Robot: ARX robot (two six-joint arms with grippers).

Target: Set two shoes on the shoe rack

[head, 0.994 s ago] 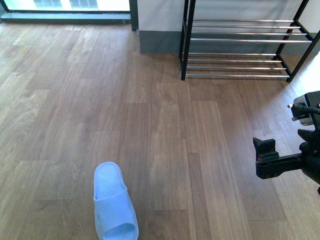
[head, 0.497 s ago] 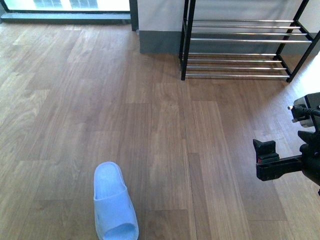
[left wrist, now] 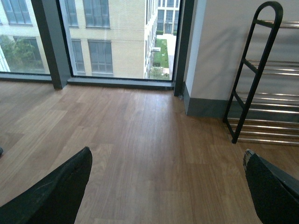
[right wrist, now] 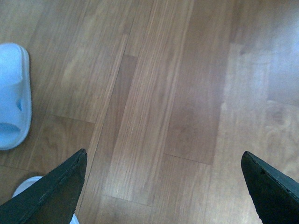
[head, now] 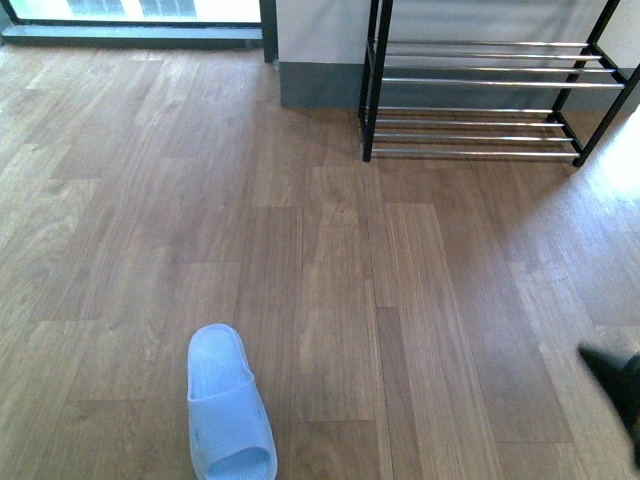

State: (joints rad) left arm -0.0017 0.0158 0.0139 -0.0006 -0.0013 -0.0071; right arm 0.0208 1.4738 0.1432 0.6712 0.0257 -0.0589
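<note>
One pale blue slide point(head: 228, 405) lies on the wood floor at the near left, toe toward me. It also shows in the right wrist view point(right wrist: 13, 93). A pale rounded edge point(right wrist: 25, 185) shows beside my right finger; I cannot tell what it is. The grey sneakers are out of view. The shoe rack point(head: 480, 85) stands empty at the far right against the wall, and also shows in the left wrist view point(left wrist: 261, 79). My left gripper point(left wrist: 167, 156) is open and empty over bare floor. My right gripper point(right wrist: 164, 155) is open and empty, to the right of the slide.
A glass window wall with a dark frame point(left wrist: 49, 44) runs along the far side. A grey skirting point(head: 315, 85) lines the white wall left of the rack. Only a dark piece of my right arm point(head: 615, 385) shows at the front view's lower right edge.
My right arm has moved toward the lower right and almost left the front view. The slide and rack have not moved.
</note>
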